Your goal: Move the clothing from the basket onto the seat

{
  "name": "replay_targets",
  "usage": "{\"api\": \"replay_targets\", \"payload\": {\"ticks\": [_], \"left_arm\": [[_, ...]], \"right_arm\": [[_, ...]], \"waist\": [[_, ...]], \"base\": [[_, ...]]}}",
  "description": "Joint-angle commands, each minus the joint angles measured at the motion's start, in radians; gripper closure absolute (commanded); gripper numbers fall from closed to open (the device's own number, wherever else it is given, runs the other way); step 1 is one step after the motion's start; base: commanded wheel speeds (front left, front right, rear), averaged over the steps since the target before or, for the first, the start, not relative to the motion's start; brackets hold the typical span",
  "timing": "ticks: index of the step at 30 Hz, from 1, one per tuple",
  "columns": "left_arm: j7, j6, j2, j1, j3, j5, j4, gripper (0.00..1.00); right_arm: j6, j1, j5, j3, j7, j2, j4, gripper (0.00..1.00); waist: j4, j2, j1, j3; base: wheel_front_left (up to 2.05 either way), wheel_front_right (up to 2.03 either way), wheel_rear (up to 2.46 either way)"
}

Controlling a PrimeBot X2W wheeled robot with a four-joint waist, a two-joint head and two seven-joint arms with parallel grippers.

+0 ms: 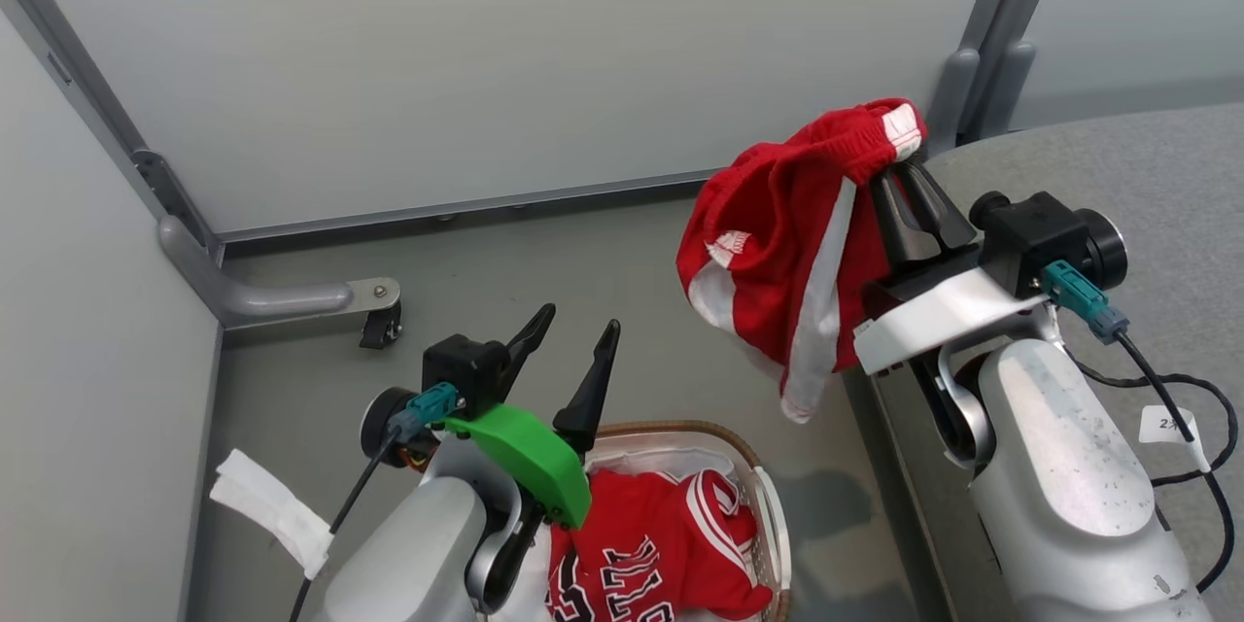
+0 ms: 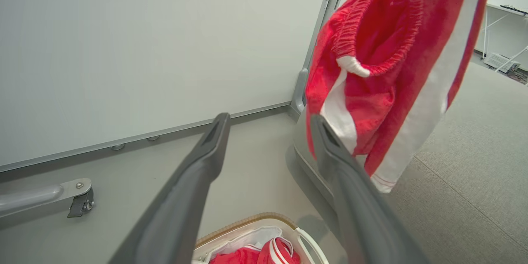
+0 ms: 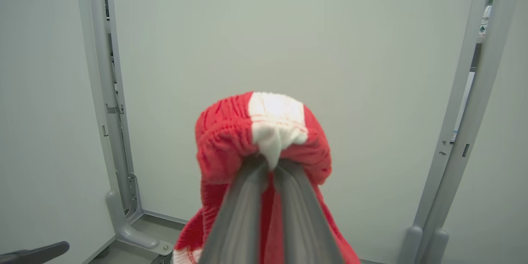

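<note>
Pale partition panels (image 1: 486,58) stand across the upper part of the head view, with grey floor (image 1: 544,262) below them. The grey seat (image 1: 1157,165) takes the right side of the frame. Just left of its edge, upper right of centre, red shorts (image 1: 777,253) with white stripes hang free in the air. Their elastic waistband is pinched in the right gripper (image 1: 899,175), whose jaws are closed tight on the fabric. At bottom centre the basket (image 1: 771,505) stands on the floor, and a red jersey (image 1: 661,544) with black lettering lies inside it. Just above the basket, lower left of centre, the left gripper (image 1: 580,319) is spread wide and holds nothing.
</note>
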Motion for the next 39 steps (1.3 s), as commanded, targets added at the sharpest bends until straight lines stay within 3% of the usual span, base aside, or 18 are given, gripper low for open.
{"api": "replay_targets", "payload": {"ticks": [1,10,20,28,32,39], "left_arm": [[-0.001,-0.004,-0.002,0.028,0.021,0.021,-0.011,0.0],[0.0,-0.013,-0.019,0.099,0.118,0.13,-0.07,0.0],[0.0,-0.014,-0.033,0.157,0.189,0.184,-0.14,0.0],[0.0,-0.013,-0.037,0.162,0.187,0.199,-0.171,0.0],[0.0,-0.013,-0.037,0.149,0.171,0.204,-0.176,0.0],[0.0,-0.013,-0.037,0.112,0.152,0.223,-0.189,0.0]], "right_arm": [[-0.001,0.013,-0.005,-0.005,-0.001,-0.004,-0.005,1.0],[-0.001,0.025,-0.002,-0.011,-0.001,-0.004,0.0,1.0],[-0.001,0.024,-0.033,-0.013,-0.001,-0.004,0.017,1.0],[-0.001,0.028,-0.06,-0.067,-0.001,-0.003,0.013,1.0],[-0.001,0.02,-0.069,-0.114,-0.001,-0.003,0.006,1.0],[-0.001,-0.02,-0.082,-0.188,-0.001,-0.003,-0.002,1.0]], "waist": [[-0.014,-0.0001,0.0,-0.002],[-0.118,-0.0001,0.0,-0.006],[-0.35,-0.0001,0.0,0.008],[-0.485,-0.0001,0.0,0.038],[-0.521,-0.0001,0.0,0.058],[-0.522,-0.0001,0.0,0.11]], "base": [[0.0,0.0,0.0],[0.0,0.0,0.0],[0.0,0.0,0.0],[0.0,0.0,0.0],[0.0,0.0,0.0],[0.0,0.0,0.0]]}}
